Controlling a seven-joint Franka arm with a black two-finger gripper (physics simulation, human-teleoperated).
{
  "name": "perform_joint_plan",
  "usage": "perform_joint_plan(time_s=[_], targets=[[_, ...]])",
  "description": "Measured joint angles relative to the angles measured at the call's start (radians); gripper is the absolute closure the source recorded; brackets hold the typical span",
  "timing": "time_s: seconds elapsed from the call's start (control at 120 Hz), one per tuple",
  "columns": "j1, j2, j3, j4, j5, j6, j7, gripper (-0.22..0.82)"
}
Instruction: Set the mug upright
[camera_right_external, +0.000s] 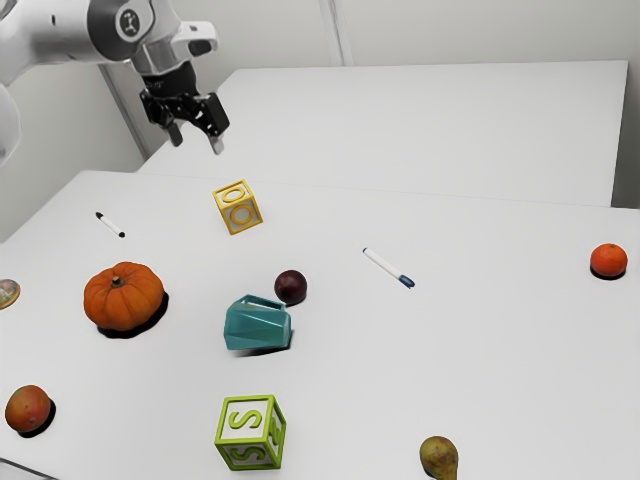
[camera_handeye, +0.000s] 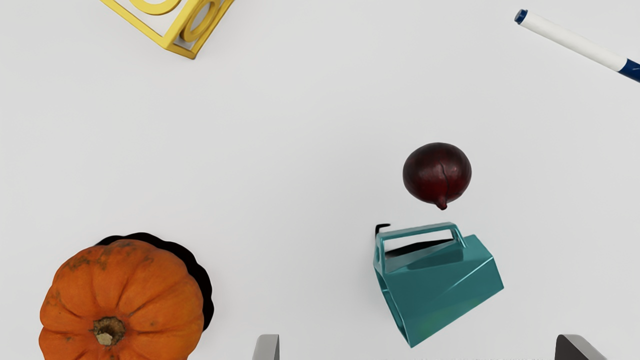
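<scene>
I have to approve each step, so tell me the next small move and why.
Probably lower the open black two-finger gripper toward the faceted teal mug: the gripper hangs high above the white table, and the mug lies on its side.

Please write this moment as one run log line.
tool: open, empty, raised | mug: on its side, handle toward dark-red round item | upright: no

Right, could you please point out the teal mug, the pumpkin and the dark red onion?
Teal mug (camera_handeye: 440, 290): wrist view, side wall.
Pumpkin (camera_right_external: 123, 300): exterior view, ribbed skin.
Dark red onion (camera_handeye: 437, 170): wrist view, rounded body.
</scene>
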Motion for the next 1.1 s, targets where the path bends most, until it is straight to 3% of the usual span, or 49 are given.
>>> perform_joint_plan(time_s=[0.1,0.167,0.283,0.575,0.775,1.1], targets=[[0.001,0.001,0.008,-0.007,-0.02,0.008,0.013,0.0],[-0.011,0.001,0.055,-0.051,-0.101,0.01,0.022,0.0],[0.004,-0.022,0.139,-0.201,-0.313,0.015,0.035,0.0],[-0.002,-0.061,0.226,-0.531,-0.632,0.05,0.089,0.0],[0.004,0.002,0.282,-0.578,-0.699,0.079,0.167,0.0],[0.002,0.082,0.293,-0.643,-0.812,0.095,0.282,0.01]])
